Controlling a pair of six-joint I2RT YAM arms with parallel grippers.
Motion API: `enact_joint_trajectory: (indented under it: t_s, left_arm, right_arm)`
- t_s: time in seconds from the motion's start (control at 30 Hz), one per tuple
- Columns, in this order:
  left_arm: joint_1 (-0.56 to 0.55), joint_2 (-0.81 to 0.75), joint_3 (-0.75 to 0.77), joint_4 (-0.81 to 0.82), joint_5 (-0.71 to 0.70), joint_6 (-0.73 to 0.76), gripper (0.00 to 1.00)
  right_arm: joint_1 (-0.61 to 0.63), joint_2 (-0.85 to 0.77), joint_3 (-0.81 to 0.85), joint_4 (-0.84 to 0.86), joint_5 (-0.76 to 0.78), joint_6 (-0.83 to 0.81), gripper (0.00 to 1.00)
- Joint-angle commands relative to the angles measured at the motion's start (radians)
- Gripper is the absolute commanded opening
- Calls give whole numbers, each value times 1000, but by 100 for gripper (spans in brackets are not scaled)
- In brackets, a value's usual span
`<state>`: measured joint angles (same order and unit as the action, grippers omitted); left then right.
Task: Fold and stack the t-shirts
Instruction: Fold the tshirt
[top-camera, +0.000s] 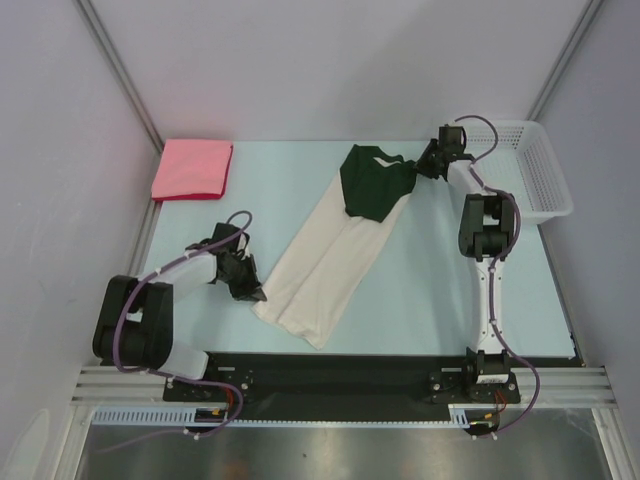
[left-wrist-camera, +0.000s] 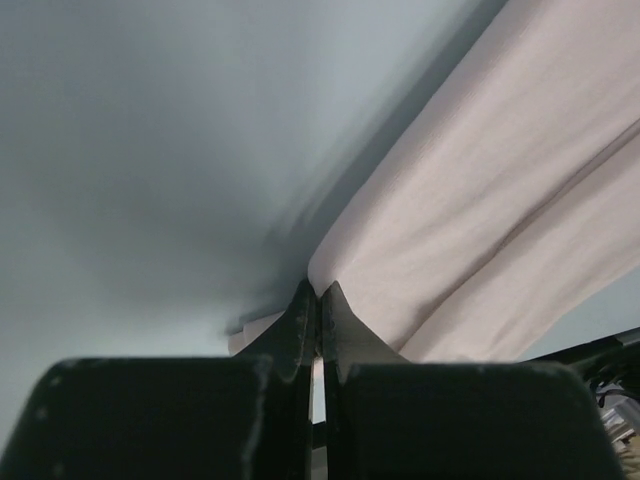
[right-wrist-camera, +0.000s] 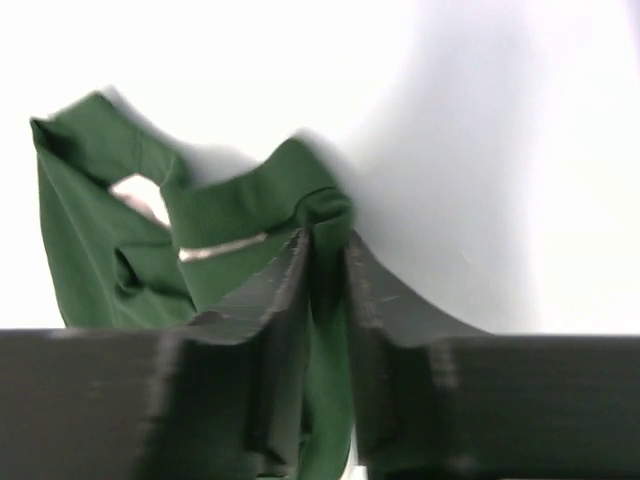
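The cream-and-dark-green t-shirt (top-camera: 330, 250) lies as a long diagonal strip across the table, its green top end (top-camera: 372, 185) at the far right. My left gripper (top-camera: 256, 294) is at the shirt's near-left corner. In the left wrist view my left gripper (left-wrist-camera: 320, 290) is shut, pinching the edge of the cream cloth (left-wrist-camera: 480, 200). My right gripper (top-camera: 420, 170) is at the green end, and in the right wrist view my right gripper (right-wrist-camera: 328, 240) is closing on a fold of green fabric (right-wrist-camera: 110, 230). The pink-red t-shirt (top-camera: 192, 168) lies folded square at the far left.
A white mesh basket (top-camera: 535, 165) stands at the far right edge of the table, just behind the right arm. Grey walls close in the table on the left, back and right.
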<state>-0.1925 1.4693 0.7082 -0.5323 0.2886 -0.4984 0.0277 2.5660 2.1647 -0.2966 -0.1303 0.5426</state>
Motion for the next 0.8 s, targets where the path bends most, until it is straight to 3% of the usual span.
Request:
enact_joint_trajectory:
  t_s: [0.0, 0.13, 0.5, 0.6, 0.77]
  left_arm:
    - [-21, -84, -65, 18, 17, -78, 0]
    - [-100, -183, -153, 126, 58, -213, 0]
    - [-451, -276, -277, 424, -54, -566, 0]
    - [-510, -290, -331, 529, -89, -646, 0]
    - [-553, -212, -329, 612, -68, -638, 0]
  right_arm:
    - [9, 94, 99, 80, -52, 29, 19]
    - [31, 178, 256, 103, -49, 60, 1]
    - [51, 255, 378, 212, 69, 40, 0]
    - [57, 270, 382, 273, 63, 27, 0]
    - [69, 316, 443, 329, 66, -9, 2]
